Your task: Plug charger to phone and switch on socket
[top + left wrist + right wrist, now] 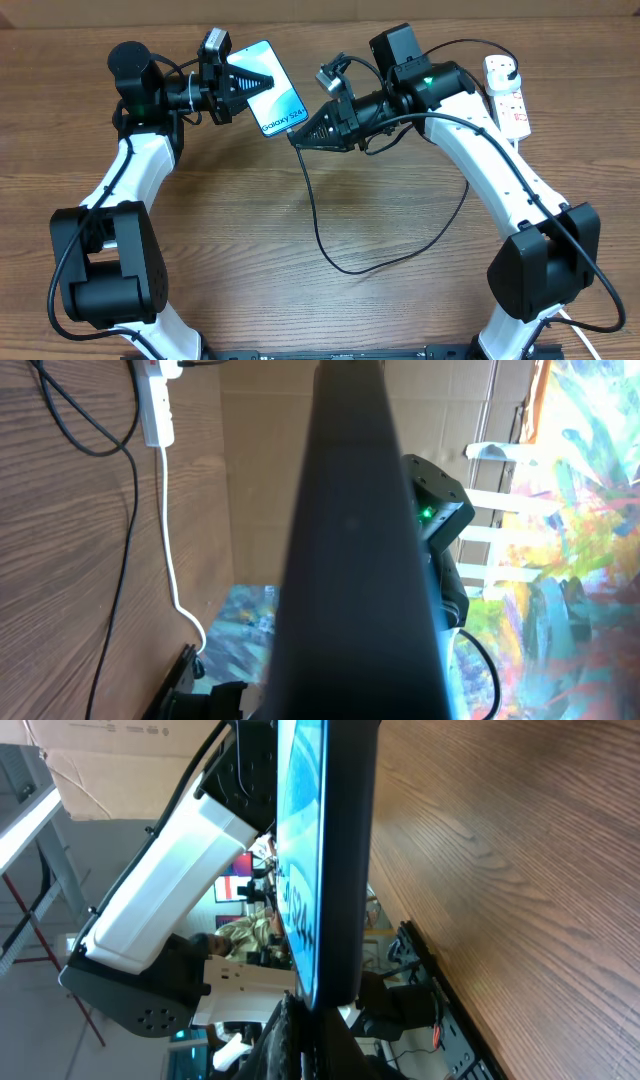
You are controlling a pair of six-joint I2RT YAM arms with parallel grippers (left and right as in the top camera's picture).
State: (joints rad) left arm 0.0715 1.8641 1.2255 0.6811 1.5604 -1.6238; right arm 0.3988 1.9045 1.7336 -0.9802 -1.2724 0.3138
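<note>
Phone (pixel 283 100) is held up off the table by the left claw (pixel 268 82); the right claw (pixel 297 137) pinches the charger (pixel 314 210) tip at its near end.

Top-down overhead; wrist views hard against phone (pixel 283 103)

Surroundings only.
I see a wood-grain table (pixel 300 310), a brown cardboard panel (pixel 260 480) at its edge, a multicoloured painted sheet (pixel 590 510) and a cardboard box (pixel 120 760).
</note>
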